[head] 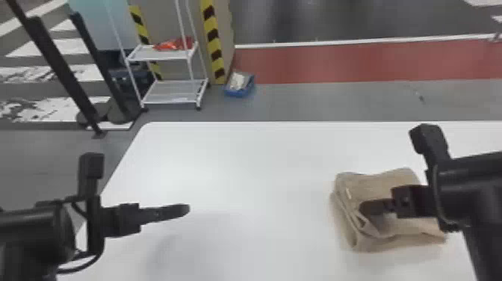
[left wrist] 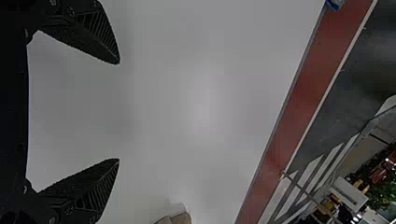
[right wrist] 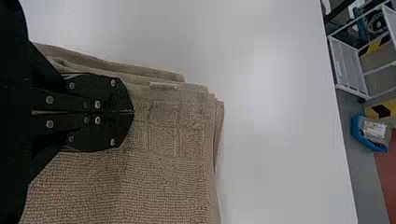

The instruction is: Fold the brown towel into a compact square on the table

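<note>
The brown towel (head: 388,179) lies on the white table (head: 261,168), directly beneath the fingers of the right gripper (head: 364,209) and well apart from the left gripper (head: 183,210), off to its right. It is folded into a thick, roughly four-sided bundle, with several layers stacked at the edges. The cloth is a sandy brown with a nubbly weave; smoother woven bands cross it just ahead of the right gripper's fingertips, near a small raised strip along one edge. On the side facing the left gripper, the layers sag and part a little, leaving loose folds and a slightly crooked outline. The right gripper's two flat black fingers are pressed together, tip against tip, over the towel; whether they touch it or pinch any cloth, I cannot tell. The left gripper (left wrist: 119,111) is spread wide above bare table, with nothing between its fingers.
</note>
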Robot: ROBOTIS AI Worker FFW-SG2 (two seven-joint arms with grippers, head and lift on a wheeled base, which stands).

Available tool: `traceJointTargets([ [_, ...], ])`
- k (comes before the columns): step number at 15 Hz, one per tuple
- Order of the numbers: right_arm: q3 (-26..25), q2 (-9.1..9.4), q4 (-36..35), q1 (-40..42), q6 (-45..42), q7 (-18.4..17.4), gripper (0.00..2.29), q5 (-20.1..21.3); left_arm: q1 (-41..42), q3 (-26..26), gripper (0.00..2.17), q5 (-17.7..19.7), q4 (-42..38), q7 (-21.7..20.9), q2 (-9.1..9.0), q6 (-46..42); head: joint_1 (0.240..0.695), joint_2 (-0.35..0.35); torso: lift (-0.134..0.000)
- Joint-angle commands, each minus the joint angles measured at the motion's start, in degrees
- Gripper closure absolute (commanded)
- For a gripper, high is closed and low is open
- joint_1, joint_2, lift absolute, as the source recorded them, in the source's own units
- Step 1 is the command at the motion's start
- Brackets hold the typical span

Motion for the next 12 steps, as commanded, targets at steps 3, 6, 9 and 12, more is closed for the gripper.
traceJointTargets([
  [3,4.19,0.05,-3.65,3.31,0.12,1.73,1.8,-1.61,-0.31,-0.18,0.15,-0.01,0.13,0.27,-0.09,-0.05,0.695,0.205,-0.124],
  [6,5.95,0.05,-7.17,5.33,0.12,4.72,1.8,-2.23,-0.75,-0.53,0.15,-0.01,0.31,0.44,-0.27,-0.05,0.695,0.242,-0.124],
  [9,7.01,0.05,-8.75,7.0,0.12,8.5,1.8,-2.14,-1.45,-1.15,0.15,-0.18,0.66,0.53,-0.44,-0.05,0.695,0.276,-0.124],
  [12,4.11,0.05,-15.43,9.99,0.12,9.91,1.79,-4.69,-1.98,-1.67,0.15,0.43,0.48,0.71,-0.7,-0.05,0.695,0.292,-0.124],
])
